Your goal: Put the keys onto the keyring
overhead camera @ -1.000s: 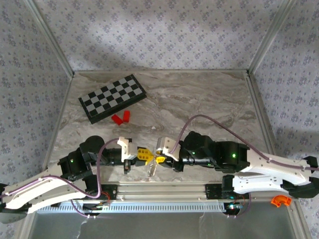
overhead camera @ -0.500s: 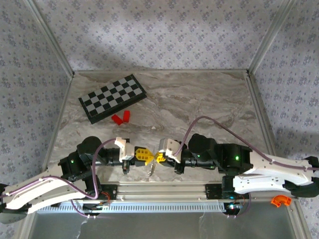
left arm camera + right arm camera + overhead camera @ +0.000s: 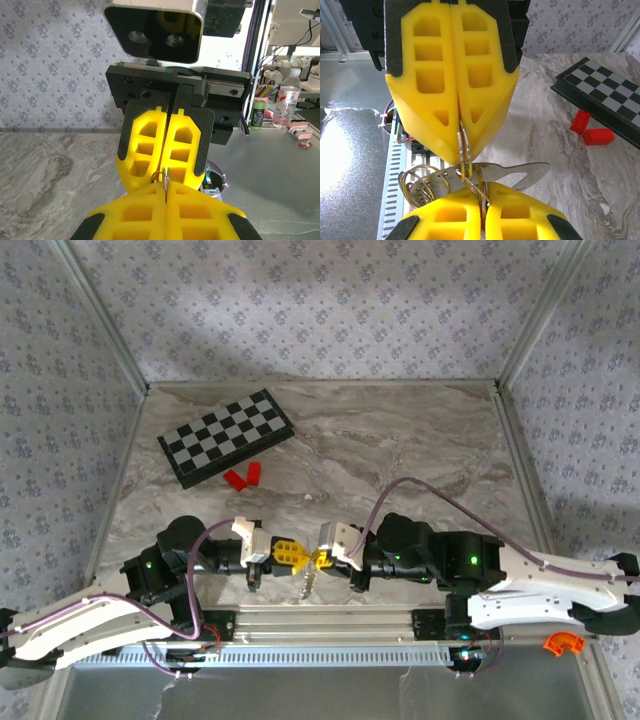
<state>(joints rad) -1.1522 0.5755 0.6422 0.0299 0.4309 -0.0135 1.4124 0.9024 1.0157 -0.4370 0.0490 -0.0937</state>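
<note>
**Two arms: white shells, black joints, yellow-tipped grippers**

Left arm (image 3: 100, 618) and right arm (image 3: 540, 585): a long white moulded shell at the base end, blocky black joint housings further out. One small green light (image 3: 470, 560) glows on a black housing of each. A thin purple cable (image 3: 415, 483) loops clear of each arm and ends at a white box-shaped camera housing (image 3: 338, 537) by the wrist.

Left gripper (image 3: 297, 556), right gripper (image 3: 314, 560): black fingers (image 3: 392, 45) faced with bright yellow pads (image 3: 400, 100), moulded with rectangular pockets and tapering to a wedge.

Left wrist view: black mounting plate (image 3: 145, 80) dotted with dark round screws (image 3: 131, 93). Two lenses (image 3: 135, 36) sit in the white housing above.
</note>
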